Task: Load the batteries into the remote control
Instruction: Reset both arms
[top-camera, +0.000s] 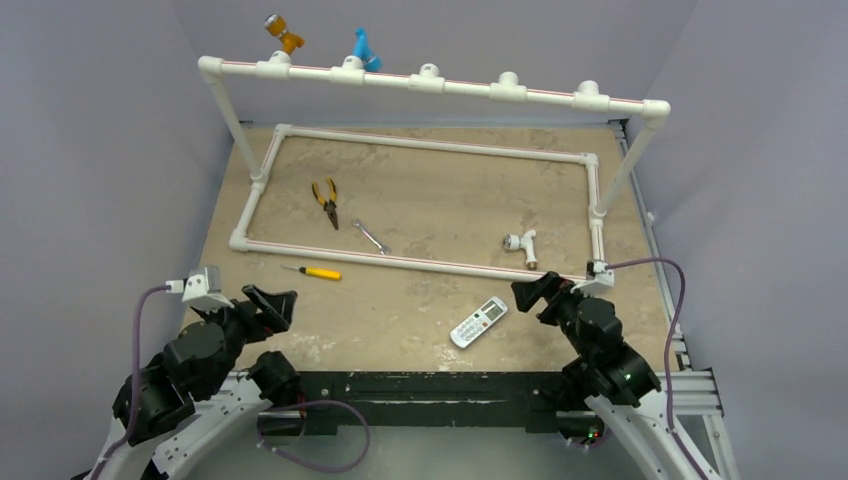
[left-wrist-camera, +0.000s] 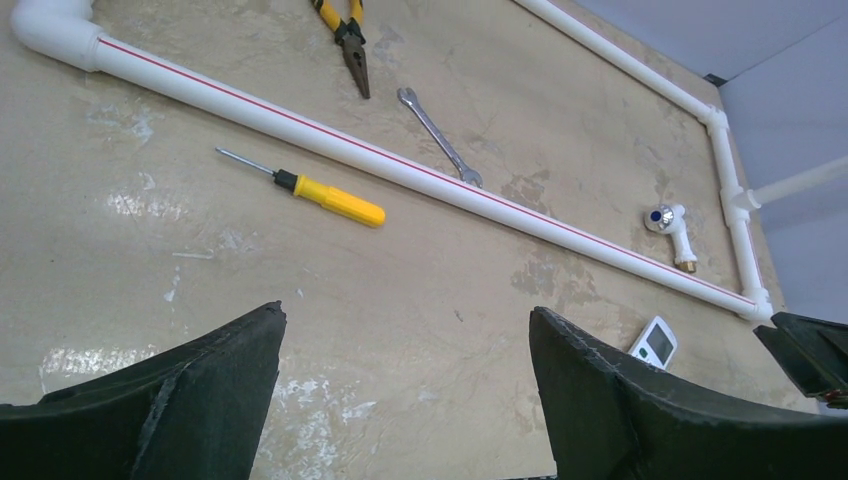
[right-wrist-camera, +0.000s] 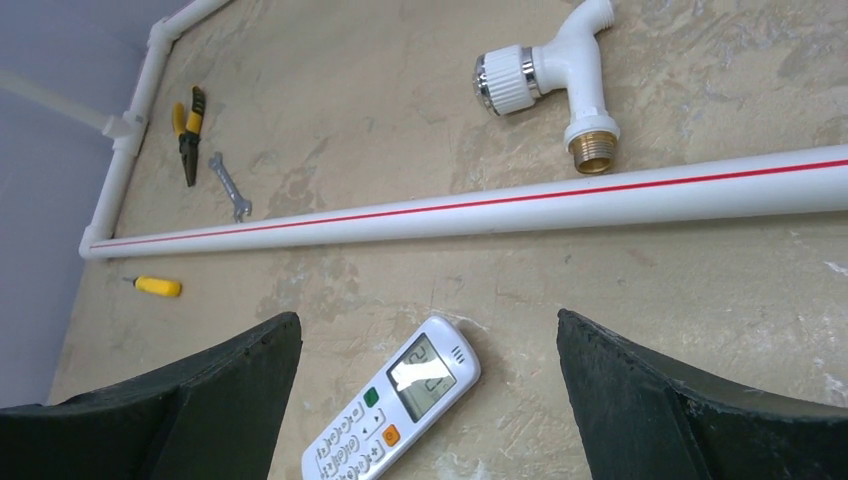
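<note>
On the beige table (top-camera: 420, 310) lies a rectangle of white pipes (top-camera: 430, 146), and inside it are yellow-handled pliers (top-camera: 326, 200), a small metal wrench (top-camera: 371, 236) and a white tap with a brass end (top-camera: 521, 244). A yellow screwdriver (top-camera: 318, 272) lies just outside the near pipe. Behind, a raised white pipe bar (top-camera: 460, 88) carries an orange fitting (top-camera: 284, 35) and a blue fitting (top-camera: 365, 50).

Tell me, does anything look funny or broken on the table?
Nothing looks broken or spilled. The slim white plastic remote control lies slanted, buttons facing up, and no batteries show in any view.
</note>
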